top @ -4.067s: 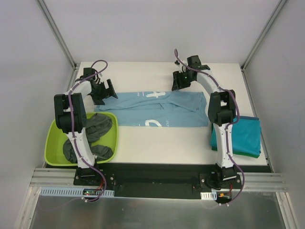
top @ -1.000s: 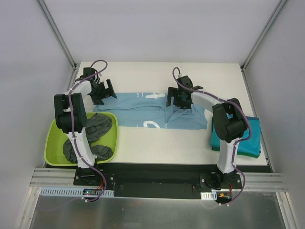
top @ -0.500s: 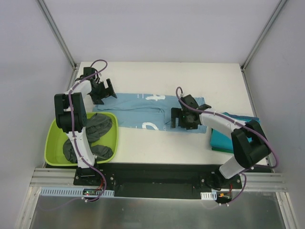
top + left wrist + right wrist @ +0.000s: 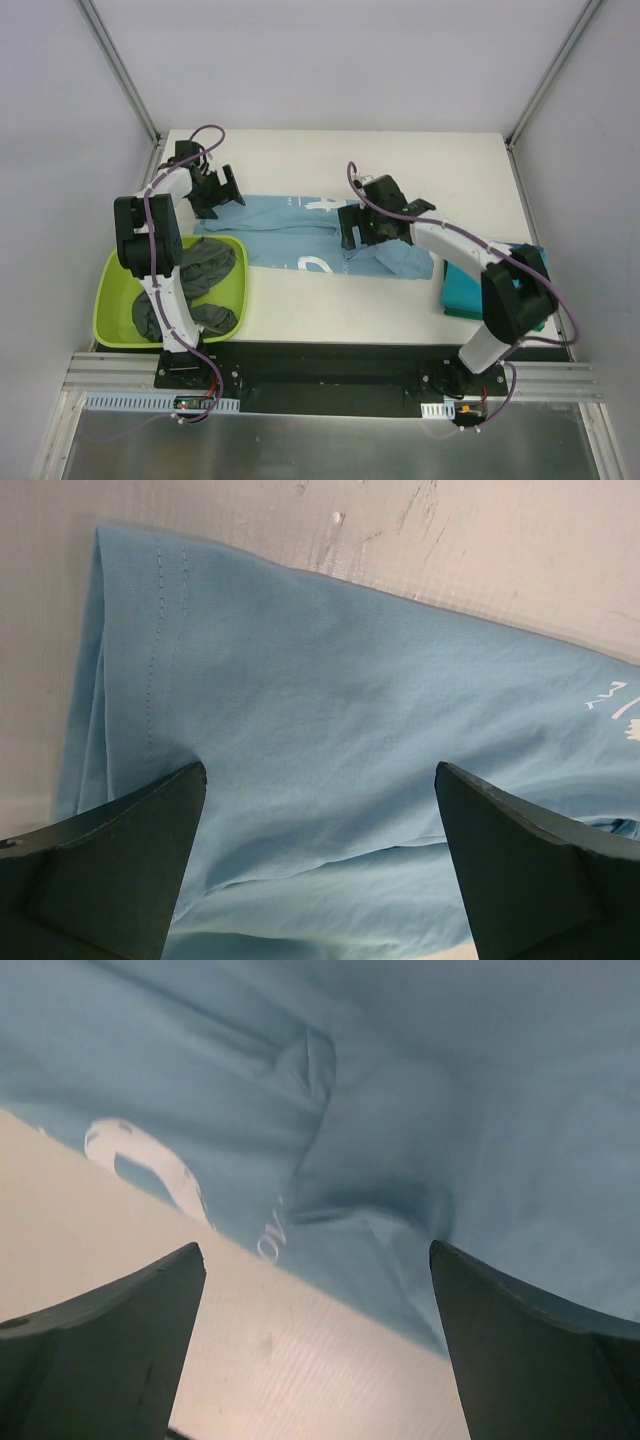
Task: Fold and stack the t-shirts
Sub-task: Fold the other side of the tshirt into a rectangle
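A light blue t-shirt [image 4: 290, 235] with white printed marks lies lengthwise across the middle of the table, its right part rumpled. My left gripper [image 4: 226, 200] hangs open over its left end; in the left wrist view the cloth [image 4: 330, 660] fills the space under the open gripper [image 4: 320, 770]. Open as well, my right gripper [image 4: 350, 230] is low over the shirt's near edge, right of the middle. The right wrist view has creased blue cloth [image 4: 400, 1110] and bare table between the gripper [image 4: 315, 1248] fingers. A folded teal t-shirt [image 4: 462, 296] lies at the right, partly behind the right arm. Dark grey t-shirts [image 4: 205, 265] are piled in the tub.
The lime-green tub [image 4: 110, 310] stands at the table's near left corner, close to the left arm's base. White enclosure walls with metal posts rise along the left, back and right edges of the table.
The right arm swung toward the near edge and then back up-left over the shirt, whose right end is now rumpled but reaches about as far right. The left arm has stayed still.
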You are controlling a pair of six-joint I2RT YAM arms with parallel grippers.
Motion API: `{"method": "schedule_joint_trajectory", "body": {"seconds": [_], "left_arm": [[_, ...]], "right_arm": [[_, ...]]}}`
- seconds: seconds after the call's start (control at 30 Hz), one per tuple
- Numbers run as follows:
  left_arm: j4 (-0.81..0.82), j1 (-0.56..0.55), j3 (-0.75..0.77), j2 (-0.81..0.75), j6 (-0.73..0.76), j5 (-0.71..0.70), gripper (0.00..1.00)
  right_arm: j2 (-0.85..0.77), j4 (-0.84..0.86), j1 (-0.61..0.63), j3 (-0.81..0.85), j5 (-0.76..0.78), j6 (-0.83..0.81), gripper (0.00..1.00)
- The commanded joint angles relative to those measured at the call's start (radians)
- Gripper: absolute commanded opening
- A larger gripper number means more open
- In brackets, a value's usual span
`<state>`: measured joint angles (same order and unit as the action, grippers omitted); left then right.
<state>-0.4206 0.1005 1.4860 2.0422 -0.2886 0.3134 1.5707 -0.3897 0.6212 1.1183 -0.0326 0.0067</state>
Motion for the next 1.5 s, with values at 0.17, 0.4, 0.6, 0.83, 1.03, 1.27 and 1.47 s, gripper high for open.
{"method": "schedule_joint_trajectory", "body": {"seconds": [0.17, 0.4, 0.6, 0.83, 1.03, 1.27, 1.47], "left_arm": [[-0.046, 0.022, 0.016, 0.044, 0.012, -0.062, 0.99], [-0.046, 0.022, 0.019, 0.044, 0.006, -0.062, 0.99], [-0.049, 0.022, 0.02, 0.046, 0.002, -0.063, 0.99], [-0.047, 0.024, 0.02, 0.044, 0.0, -0.065, 0.99], [-0.047, 0.022, 0.022, 0.046, 0.0, -0.059, 0.99], [-0.047, 0.022, 0.022, 0.047, 0.002, -0.06, 0.99], [-0.049, 0.024, 0.023, 0.052, 0.003, -0.066, 0.99]], "right_arm": [[0.272, 0.054, -0.058, 0.181, -0.203, -0.119, 0.96], [0.227, 0.055, -0.055, 0.062, -0.248, -0.067, 0.96], [0.118, 0.014, -0.003, -0.017, -0.268, -0.03, 0.96], [0.049, 0.075, 0.074, -0.09, -0.418, 0.104, 0.96], [-0.043, 0.075, 0.077, -0.084, -0.162, 0.044, 0.96], [0.126, -0.087, -0.024, 0.084, -0.17, -0.079, 0.96], [0.199, -0.13, -0.044, 0.104, -0.191, -0.114, 0.96]]}}
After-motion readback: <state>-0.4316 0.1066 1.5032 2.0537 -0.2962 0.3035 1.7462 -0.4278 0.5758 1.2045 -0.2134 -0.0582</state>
